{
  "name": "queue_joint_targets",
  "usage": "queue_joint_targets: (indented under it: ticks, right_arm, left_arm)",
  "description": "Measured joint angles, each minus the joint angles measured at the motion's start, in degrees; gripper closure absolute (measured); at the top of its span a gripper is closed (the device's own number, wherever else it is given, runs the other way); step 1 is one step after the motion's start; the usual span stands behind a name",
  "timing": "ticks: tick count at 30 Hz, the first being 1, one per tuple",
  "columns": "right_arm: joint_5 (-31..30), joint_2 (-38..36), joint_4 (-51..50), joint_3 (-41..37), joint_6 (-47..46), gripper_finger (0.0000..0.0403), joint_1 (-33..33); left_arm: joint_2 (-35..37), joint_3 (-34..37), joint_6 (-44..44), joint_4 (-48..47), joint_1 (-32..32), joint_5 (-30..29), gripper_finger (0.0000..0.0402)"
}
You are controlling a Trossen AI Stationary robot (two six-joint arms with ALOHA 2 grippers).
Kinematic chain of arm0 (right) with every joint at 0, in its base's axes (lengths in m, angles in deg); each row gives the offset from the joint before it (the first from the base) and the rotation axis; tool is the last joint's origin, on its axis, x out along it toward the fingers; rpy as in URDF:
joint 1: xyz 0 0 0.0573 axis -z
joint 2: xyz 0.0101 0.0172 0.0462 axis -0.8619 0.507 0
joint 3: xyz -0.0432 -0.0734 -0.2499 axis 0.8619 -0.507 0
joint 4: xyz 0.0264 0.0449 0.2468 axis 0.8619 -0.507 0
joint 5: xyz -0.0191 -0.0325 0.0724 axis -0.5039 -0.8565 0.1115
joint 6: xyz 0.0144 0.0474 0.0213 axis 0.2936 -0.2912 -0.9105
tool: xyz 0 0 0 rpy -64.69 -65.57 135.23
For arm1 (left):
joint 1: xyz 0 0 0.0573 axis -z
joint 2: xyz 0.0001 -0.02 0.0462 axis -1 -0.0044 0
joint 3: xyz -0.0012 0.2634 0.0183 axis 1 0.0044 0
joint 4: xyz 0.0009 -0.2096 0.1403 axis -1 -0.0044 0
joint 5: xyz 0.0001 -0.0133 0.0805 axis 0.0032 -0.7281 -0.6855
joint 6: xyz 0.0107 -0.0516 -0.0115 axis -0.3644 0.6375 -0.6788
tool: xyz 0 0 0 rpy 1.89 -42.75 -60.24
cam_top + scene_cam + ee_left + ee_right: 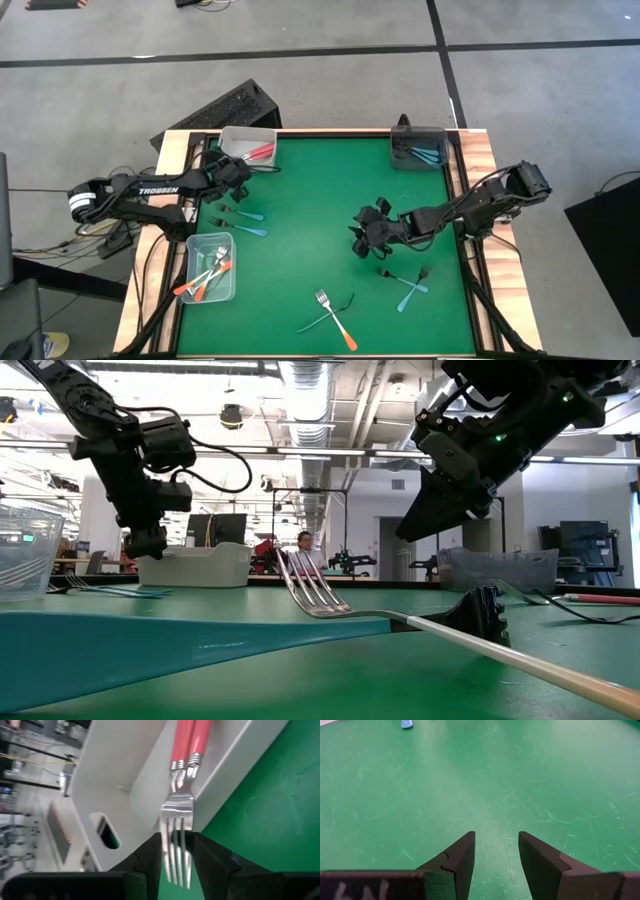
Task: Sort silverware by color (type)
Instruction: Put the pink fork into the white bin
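High view: my left gripper (240, 172) sits at the near edge of the white plastic bin w/ red-handled forks (247, 143), back-left corner of the green mat (320, 200). Right gripper (366, 232) hangs mid-mat over bare green; two teal-handled forks (408, 283) lie just toward the front-right of it, long axes crossed.

Low view: left gripper (146, 540) hangs low by a pale bin (195, 565); right one (432, 510) well above the mat.

Left wrist view: red-handled metal fork (180, 795) runs straight out along the fingers' line, tines between my fingertips (150, 855), handle over the bin wall. Jaws parted; can't tell if they pinch the tines.

Right wrist view: right fingers (457, 857) apart, nothing between, only mat ahead.

Call: the right arm's nearest the teal pair.
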Motion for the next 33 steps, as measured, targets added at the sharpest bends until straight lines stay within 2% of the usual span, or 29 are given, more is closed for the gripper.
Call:
queue_joint_targets:
  ticks: [6, 11, 16, 24, 33]
  right_arm:
    - [0.0, 0.0, -0.01, 0.0, 0.0, 0.0225, 0.0]
    - [0.02, 0.0, -0.02, 0.0, -0.02, 0.0225, -0.01]
    - [0.02, 0.0, -0.07, 0.0, -0.02, 0.0225, -0.07]
    - [0.02, 0.0, -0.04, 0.0, -0.02, 0.0225, -0.02]
    - [0.02, 0.0, -0.02, 0.0, -0.04, 0.0225, -0.02]
  left_arm:
    - [-0.36, -0.07, -0.42, 0.84, -1.22, 4.91, 0.0322]
    - [-2.72, -0.2, -2.01, 1.91, -2.66, 3.48, 0.0319]
    - [-4.58, -0.33, -0.82, 2.05, -1.96, -2.26, 0.0337]
    - [-4.62, -3.05, -3.95, 2.18, -0.07, -2.79, 0.0394]
    - [-4.63, -7.71, -8.37, 2.14, -1.5, -3.98, 0.0401]
